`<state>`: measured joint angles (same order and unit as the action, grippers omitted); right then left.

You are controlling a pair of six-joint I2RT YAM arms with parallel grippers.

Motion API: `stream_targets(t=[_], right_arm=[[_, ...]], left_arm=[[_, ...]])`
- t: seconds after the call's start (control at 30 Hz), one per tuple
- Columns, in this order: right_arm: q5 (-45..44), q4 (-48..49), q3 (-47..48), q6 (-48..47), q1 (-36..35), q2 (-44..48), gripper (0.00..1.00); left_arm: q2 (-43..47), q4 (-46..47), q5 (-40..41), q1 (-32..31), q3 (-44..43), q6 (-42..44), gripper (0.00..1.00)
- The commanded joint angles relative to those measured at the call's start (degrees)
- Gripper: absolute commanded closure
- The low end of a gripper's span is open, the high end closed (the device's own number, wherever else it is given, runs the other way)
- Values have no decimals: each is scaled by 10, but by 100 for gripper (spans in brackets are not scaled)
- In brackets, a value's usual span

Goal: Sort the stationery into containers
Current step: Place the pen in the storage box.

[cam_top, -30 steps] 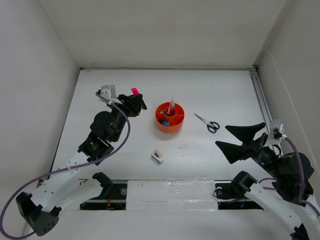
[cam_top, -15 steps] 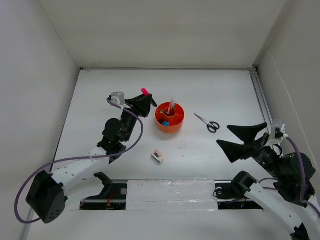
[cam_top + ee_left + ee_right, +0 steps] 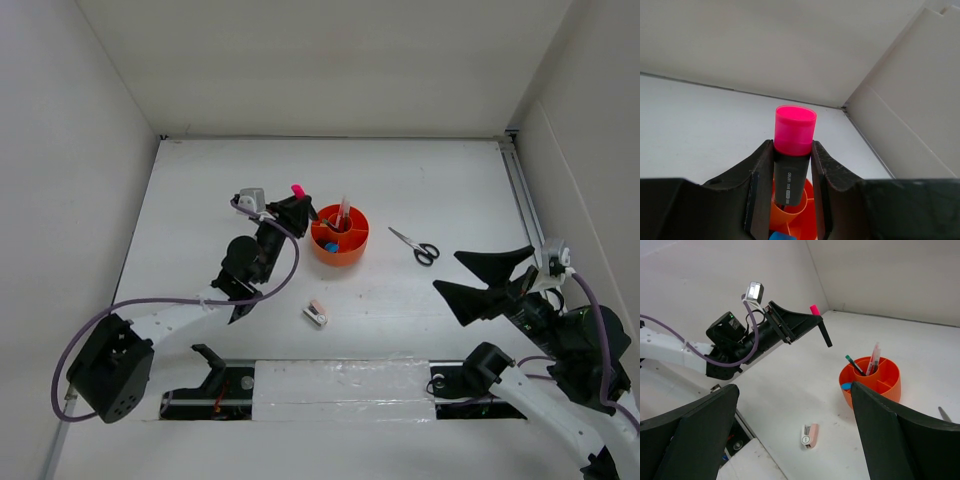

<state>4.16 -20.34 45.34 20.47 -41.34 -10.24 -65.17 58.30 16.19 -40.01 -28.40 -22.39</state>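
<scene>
Our left gripper (image 3: 298, 207) is clamped on the pink-capped marker (image 3: 794, 131), cap up, raised at the organiser's (image 3: 352, 252) 10 o'clock, just beside its rim. Our right gripper (image 3: 443, 272) hangs wide open, well apart at 4 o'clock. Scissors (image 3: 415, 244) lie at its 3 o'clock, the clip (image 3: 316, 313) near 6. Pens (image 3: 342, 212) stand in the central cup.

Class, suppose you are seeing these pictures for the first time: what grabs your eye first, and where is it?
The bright orange organiser sits in the middle of the white table, with pens standing in it. Just to its left, the left tool is shut on a black marker with a vivid pink cap, held off the surface. The right tool gapes open at the near right, and scissors lie right of the organiser.
</scene>
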Motion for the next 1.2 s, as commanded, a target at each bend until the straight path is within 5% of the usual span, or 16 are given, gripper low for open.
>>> stream_targets(t=[0.0, 1.17], right_arm=[[-8, 13, 16, -7, -5, -8, 1], [-8, 13, 16, -7, -5, -19, 1]], left_arm=[[-7, 65, 4, 2, 14, -5, 100], [-173, 262, -15, -3, 77, -45, 100]])
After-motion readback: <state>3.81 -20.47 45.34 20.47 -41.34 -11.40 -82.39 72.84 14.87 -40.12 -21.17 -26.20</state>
